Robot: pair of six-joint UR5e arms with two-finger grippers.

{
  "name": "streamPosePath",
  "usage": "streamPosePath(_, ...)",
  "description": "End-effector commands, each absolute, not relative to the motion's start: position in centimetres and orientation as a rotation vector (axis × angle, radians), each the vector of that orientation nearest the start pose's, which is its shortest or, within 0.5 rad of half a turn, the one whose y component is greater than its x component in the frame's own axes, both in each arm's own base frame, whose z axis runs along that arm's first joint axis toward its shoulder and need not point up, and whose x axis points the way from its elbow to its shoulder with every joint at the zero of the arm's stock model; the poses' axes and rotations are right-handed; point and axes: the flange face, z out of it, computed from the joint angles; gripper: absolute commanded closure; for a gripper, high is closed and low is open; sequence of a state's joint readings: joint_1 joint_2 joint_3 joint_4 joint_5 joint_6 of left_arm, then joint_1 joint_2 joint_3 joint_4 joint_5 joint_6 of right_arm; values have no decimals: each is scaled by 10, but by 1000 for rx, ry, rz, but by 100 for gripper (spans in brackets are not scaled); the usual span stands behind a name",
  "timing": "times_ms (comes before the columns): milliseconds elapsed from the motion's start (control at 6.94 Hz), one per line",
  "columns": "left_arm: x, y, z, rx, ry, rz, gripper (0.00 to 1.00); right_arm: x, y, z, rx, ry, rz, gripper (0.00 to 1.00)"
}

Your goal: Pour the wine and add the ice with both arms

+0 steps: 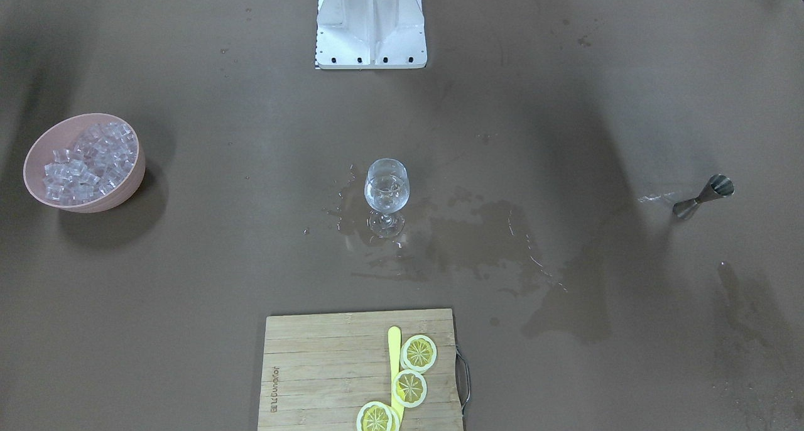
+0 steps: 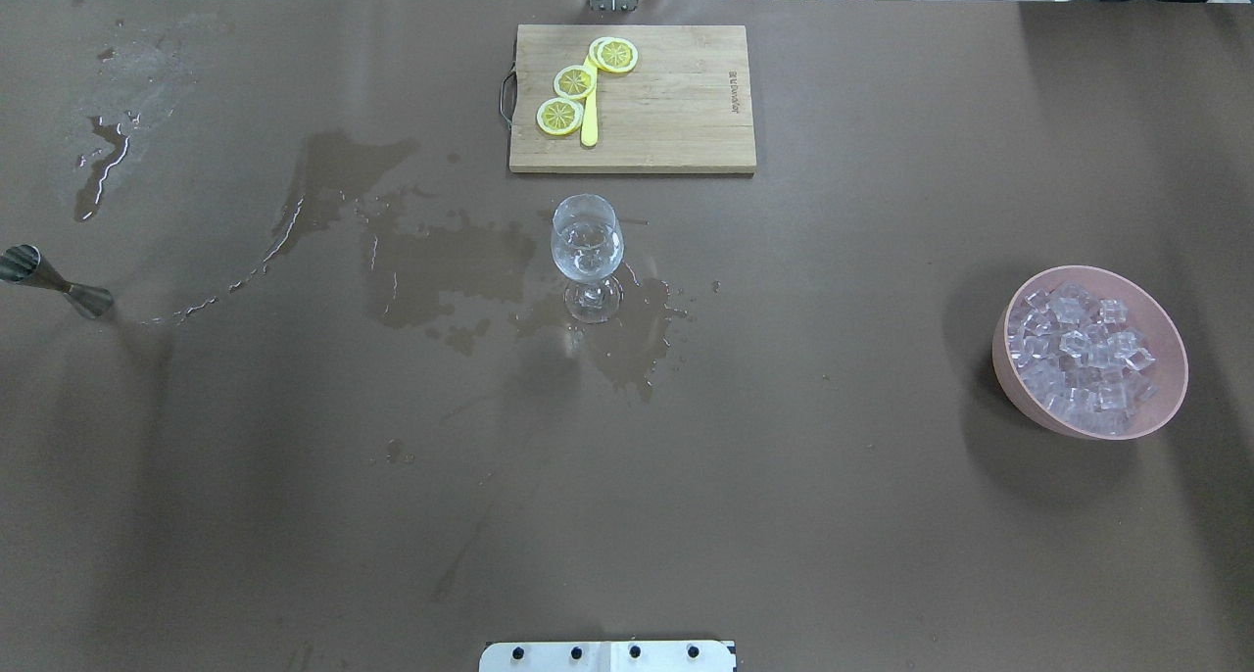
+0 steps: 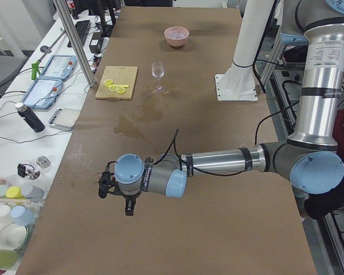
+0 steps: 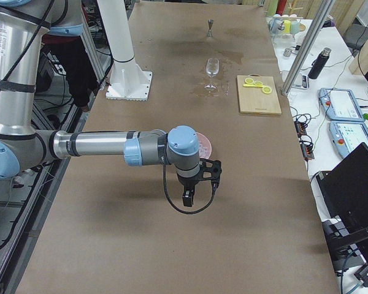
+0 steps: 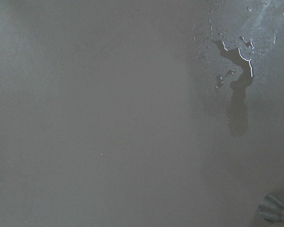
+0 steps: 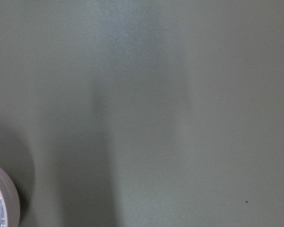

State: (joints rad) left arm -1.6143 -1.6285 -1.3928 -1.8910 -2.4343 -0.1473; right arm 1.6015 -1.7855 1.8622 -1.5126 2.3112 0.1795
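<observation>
Pink bowl holds ice; glass upright

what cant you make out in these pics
- left gripper: seen only in the exterior left view, too small to tell if open or shut.
- right gripper: seen only in the exterior right view, same doubt.
- pink bowl: mostly hidden behind the right arm there.
- wine glass: clear contents; ice inside cannot be told.
- jigger: cut off by the left wrist view's edge.
</observation>
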Motion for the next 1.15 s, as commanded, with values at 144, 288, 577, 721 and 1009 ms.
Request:
streamPosePath(144, -84, -519, 680, 139, 864, -101, 3, 78, -406, 609, 69, -748, 150, 0)
streamPosePath(288, -85, -520, 680, 143, 854, -101, 3, 78, -402, 612, 60, -747, 154, 0)
streamPosePath(577, -84, -499, 687, 145, 852, -99, 3, 78, -402, 612, 61, -747, 153, 0)
streamPosePath(721, -84, -495, 677, 192, 853, -79, 3, 78, -397, 616, 49, -748, 159, 0)
streamPosePath(1009, -82, -454, 691, 330, 855, -17, 3, 77, -395, 618, 31, -754, 177, 0)
